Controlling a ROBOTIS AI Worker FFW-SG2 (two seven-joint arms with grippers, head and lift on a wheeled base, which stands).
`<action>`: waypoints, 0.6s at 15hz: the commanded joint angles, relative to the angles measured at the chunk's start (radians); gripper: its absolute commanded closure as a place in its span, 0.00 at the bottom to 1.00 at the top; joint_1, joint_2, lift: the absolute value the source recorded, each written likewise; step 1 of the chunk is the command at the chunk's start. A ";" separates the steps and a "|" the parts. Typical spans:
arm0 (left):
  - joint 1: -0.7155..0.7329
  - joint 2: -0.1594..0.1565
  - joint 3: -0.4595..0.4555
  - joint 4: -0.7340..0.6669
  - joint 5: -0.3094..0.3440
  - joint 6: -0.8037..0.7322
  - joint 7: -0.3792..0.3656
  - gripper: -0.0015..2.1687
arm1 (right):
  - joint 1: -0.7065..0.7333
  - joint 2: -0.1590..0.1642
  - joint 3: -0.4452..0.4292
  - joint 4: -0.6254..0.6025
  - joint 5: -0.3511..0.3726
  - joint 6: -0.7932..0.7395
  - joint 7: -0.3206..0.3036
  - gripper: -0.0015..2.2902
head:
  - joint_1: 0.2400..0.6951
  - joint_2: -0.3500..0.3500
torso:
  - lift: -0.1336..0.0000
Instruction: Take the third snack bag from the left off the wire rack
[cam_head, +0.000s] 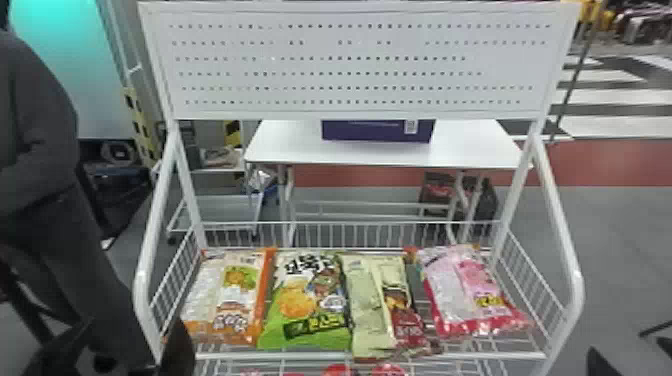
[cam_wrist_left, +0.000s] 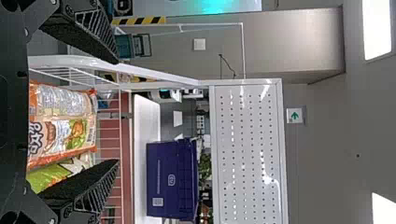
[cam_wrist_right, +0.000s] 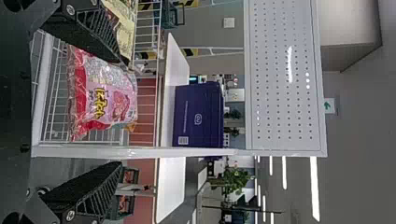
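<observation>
The white wire rack (cam_head: 490, 356) fills the middle of the frame under a pegboard panel (cam_head: 350, 60), and four bags lie flat in a row on its shelf. The target, the pale green bag (cam_head: 370, 305), sits lower centre, third from the left, touching the bright green bag (cam_head: 305, 300) on one side and close to the pink bag (cam_head: 465, 295) on the other. Both grippers stand short of the shelf, fingers spread wide with nothing between them: the left gripper (cam_wrist_left: 116, 109) faces the orange bag (cam_wrist_left: 60, 126), the right gripper (cam_wrist_right: 120, 111) the pink bag. The right arm looks better placed; it should shift toward centre, clear the front rail and pinch the pale green bag alone. A dark red strip along that bag's right side may be part of it or another pack; I cannot tell
</observation>
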 joint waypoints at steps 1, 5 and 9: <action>-0.001 0.000 -0.004 -0.001 0.000 0.001 0.001 0.06 | -0.035 -0.001 0.034 0.025 0.017 0.000 -0.021 0.05 | 0.57 0.50 | 1.00; -0.012 0.000 -0.011 0.013 -0.002 0.001 0.001 0.06 | -0.295 0.007 0.222 0.177 0.057 0.089 -0.021 0.05 | 0.57 0.50 | 1.00; -0.020 0.009 -0.027 0.031 -0.003 0.001 0.003 0.06 | -0.592 0.071 0.429 0.367 0.150 0.224 -0.035 0.06 | 0.57 0.50 | 1.00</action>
